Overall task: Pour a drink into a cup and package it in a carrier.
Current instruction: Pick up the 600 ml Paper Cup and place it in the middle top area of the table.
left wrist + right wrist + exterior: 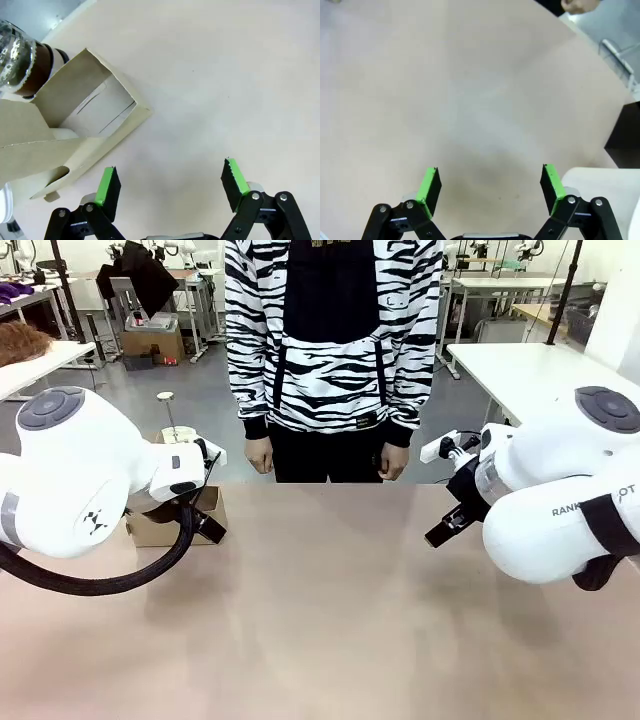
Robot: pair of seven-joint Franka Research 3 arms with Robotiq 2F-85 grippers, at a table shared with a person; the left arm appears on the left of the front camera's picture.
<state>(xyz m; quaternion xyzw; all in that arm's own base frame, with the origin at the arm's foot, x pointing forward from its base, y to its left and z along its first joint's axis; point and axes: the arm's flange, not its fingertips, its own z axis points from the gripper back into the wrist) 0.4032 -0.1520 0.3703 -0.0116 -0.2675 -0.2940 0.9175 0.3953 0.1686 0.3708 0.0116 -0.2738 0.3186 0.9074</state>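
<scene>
The brown cardboard carrier [75, 125] lies close to my left gripper [170, 167], up and to its left, with one open pocket facing the camera. Behind it at the corner is the clear glass jug [12, 55] with the dark brown drink [42, 67] in it. My left gripper is open and holds nothing. In the front view the carrier [160, 530] is half hidden behind my left gripper [205, 523]. At the table's right side my right gripper [448, 528] [490, 169] hangs open over bare table. I cannot make out the cup for sure.
A person in a striped top stands at the far edge, hands [260, 455] hanging down. The tan table [330, 620] is bare across its middle and front. In the right wrist view a black block [626, 132] and a white rounded body [600, 185] sit at the right.
</scene>
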